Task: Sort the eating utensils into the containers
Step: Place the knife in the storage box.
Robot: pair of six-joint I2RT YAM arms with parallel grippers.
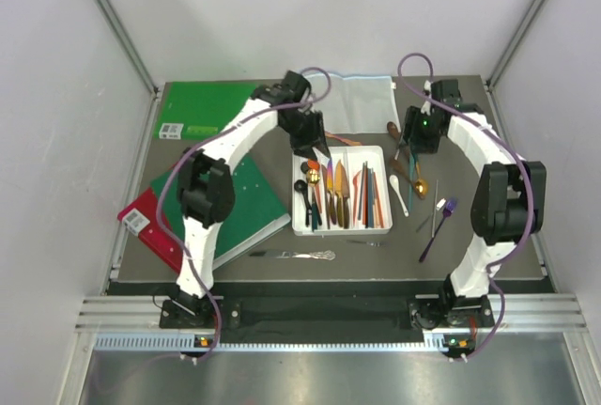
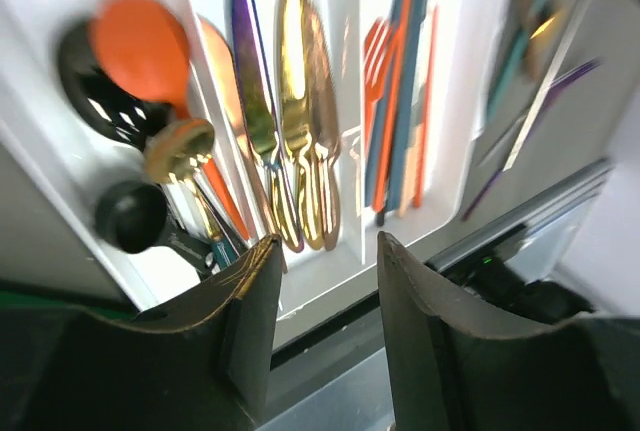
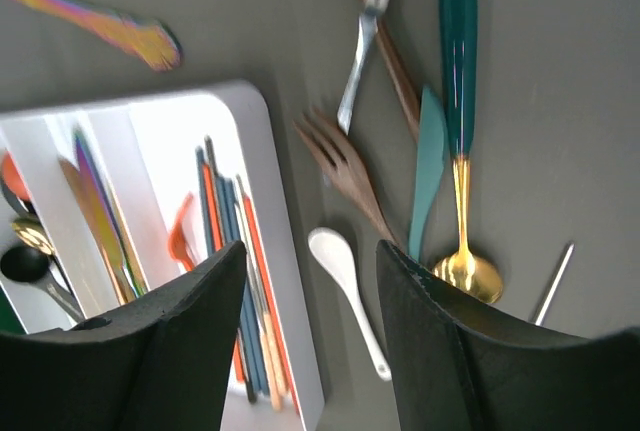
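Left end effector (image 2: 325, 246), right end effector (image 3: 310, 251) spread (both empty); three knives (image 2: 290, 101) in tray (image 2: 310, 286).

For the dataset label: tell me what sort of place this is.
Probably a robotics lab cell, not a kitchen: left arm and right arm mounted on an aluminium rail, plain white enclosure walls, a white cutlery tray.

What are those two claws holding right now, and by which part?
Nothing. The left gripper is open above the white tray; the right gripper is open above a white spoon. Both gaps are empty.
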